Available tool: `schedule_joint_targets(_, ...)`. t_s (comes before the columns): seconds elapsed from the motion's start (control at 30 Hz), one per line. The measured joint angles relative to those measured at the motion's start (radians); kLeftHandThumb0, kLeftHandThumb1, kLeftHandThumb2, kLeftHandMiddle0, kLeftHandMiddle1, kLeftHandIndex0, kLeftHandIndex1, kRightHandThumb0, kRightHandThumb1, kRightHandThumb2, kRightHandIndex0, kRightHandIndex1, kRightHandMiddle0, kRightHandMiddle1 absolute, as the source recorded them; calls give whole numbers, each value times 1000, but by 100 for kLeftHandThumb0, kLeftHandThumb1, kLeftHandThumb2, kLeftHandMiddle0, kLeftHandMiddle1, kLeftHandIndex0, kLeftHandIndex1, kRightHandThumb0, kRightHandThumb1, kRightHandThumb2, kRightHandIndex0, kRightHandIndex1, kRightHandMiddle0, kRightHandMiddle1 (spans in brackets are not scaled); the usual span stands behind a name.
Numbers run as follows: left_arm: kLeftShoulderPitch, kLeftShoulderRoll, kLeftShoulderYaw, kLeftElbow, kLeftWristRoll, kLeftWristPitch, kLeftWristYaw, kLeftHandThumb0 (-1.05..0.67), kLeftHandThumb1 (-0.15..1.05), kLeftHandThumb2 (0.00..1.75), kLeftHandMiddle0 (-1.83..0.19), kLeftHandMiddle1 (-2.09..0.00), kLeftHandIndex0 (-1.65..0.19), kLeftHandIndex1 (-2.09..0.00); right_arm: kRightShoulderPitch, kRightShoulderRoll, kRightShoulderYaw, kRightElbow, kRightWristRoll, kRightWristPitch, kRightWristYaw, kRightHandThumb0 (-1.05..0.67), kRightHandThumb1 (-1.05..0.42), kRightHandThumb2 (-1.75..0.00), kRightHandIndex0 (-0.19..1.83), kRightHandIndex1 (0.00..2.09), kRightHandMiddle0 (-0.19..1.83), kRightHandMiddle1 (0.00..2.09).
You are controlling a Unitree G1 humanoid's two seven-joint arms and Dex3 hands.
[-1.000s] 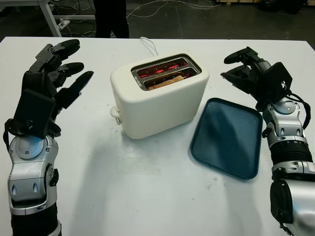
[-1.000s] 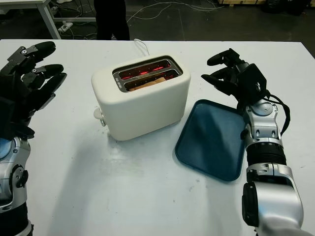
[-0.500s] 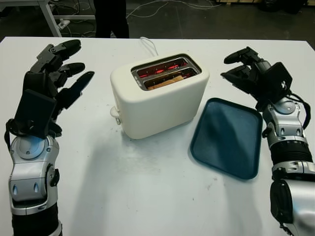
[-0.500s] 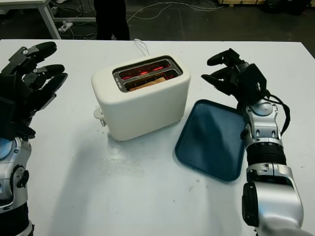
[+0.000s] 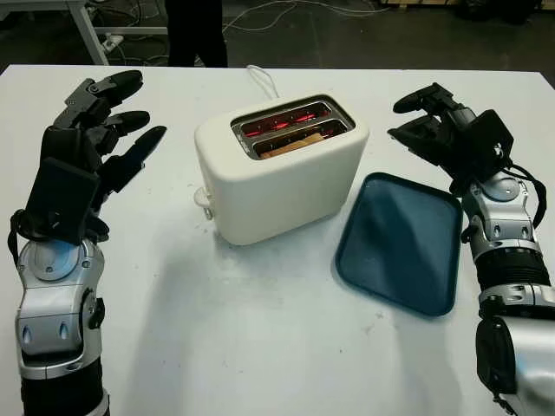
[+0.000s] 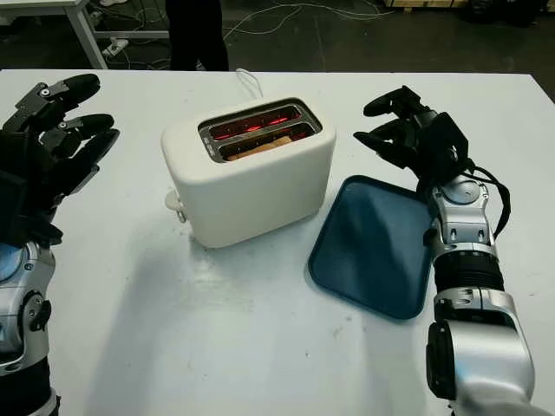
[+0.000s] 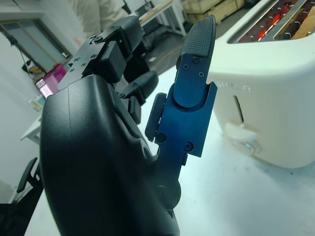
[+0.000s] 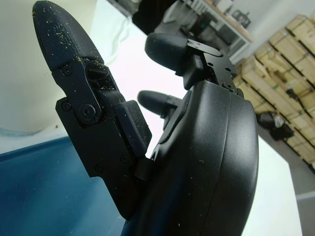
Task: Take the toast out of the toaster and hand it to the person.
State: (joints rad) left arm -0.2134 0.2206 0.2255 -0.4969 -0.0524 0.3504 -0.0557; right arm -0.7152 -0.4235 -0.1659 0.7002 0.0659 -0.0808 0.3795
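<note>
Nothing has really moved since the earlier frames: both arms sit where they were, and the right hand (image 5: 438,130) has at most nudged a hair toward the toaster (image 5: 282,166).

Left hand (image 5: 91,143) is at the left of the frame, raised above the white table (image 5: 260,338), well apart from the toaster's left side. Fingers extended, pointing toward the upper right, holding nothing. In the left wrist view the toaster's end face with its lever knob (image 7: 241,137) sits past the fingertips (image 7: 199,34), clear gap between them.

Right hand is at the upper right of the frame, above the far edge of the dark blue tray (image 5: 401,241), near the toaster's right end but not touching. Fingers loosely bent, holding nothing.

Toaster is cream-coloured, centre of the frame, angled, both slots glowing red inside. Toast (image 5: 295,141) is down in the nearer slot, only its brown top edge visible, roughly level with the slot rim. White cord (image 5: 262,80) runs off the back toward the top of the frame.

Tray lies flat on the table just right of the toaster, lower right of centre.

A person's dark legs (image 5: 195,33) stand at the far edge of the table, top of the frame, left of centre.
</note>
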Motion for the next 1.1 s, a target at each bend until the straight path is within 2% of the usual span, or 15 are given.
schedule_joint_targets(1.1,0,4,0,0,-1,0,-2,-58,91,0,-26,-89,-38,-49,-17,0,1,7,-1,0,0,-105,-79,-1,7,171,17,156)
